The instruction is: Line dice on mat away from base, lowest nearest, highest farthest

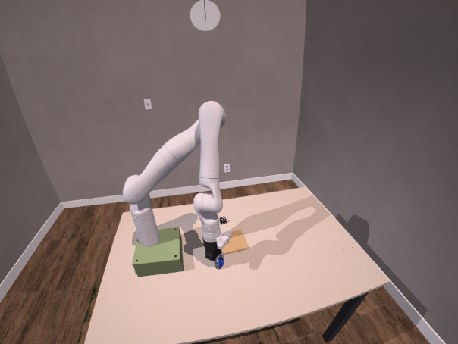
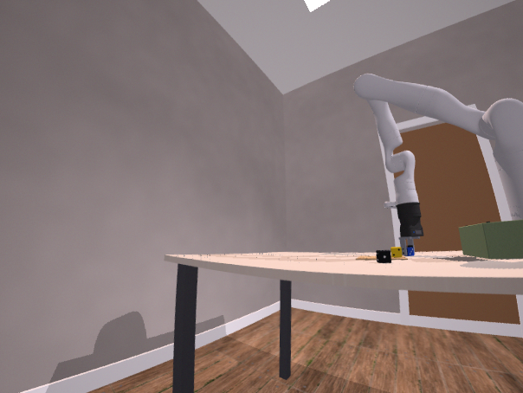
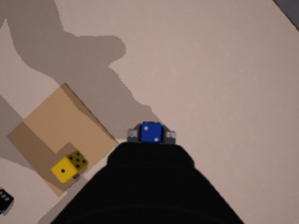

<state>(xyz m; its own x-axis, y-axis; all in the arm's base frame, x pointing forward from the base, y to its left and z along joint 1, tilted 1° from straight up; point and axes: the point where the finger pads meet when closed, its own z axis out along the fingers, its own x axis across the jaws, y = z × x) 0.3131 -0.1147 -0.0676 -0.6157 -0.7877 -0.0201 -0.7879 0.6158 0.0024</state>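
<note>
My gripper [image 1: 218, 261] [image 2: 407, 249] [image 3: 150, 130] is low at the table, shut on the blue die [image 1: 221, 263] [image 2: 410, 250] [image 3: 151, 132], with a finger against each side. The blue die shows two white pips on top and stands beside the mat, off it. The tan mat [image 1: 238, 242] [image 2: 365, 258] [image 3: 65, 118] lies flat. The yellow die [image 2: 396, 252] [image 3: 64, 170] stands on it near one edge, one pip up; the arm hides it in the top view. The black die [image 1: 223, 220] [image 2: 384, 256] [image 3: 4, 200] stands off the mat on the far side; its top number is unclear.
The green base block [image 1: 158, 267] [image 2: 498, 239] carries the arm on the table [image 1: 303, 273] [image 2: 303, 264]. The yellow die lies between the blue and black dice in the exterior view. Arm shadows cross the mat.
</note>
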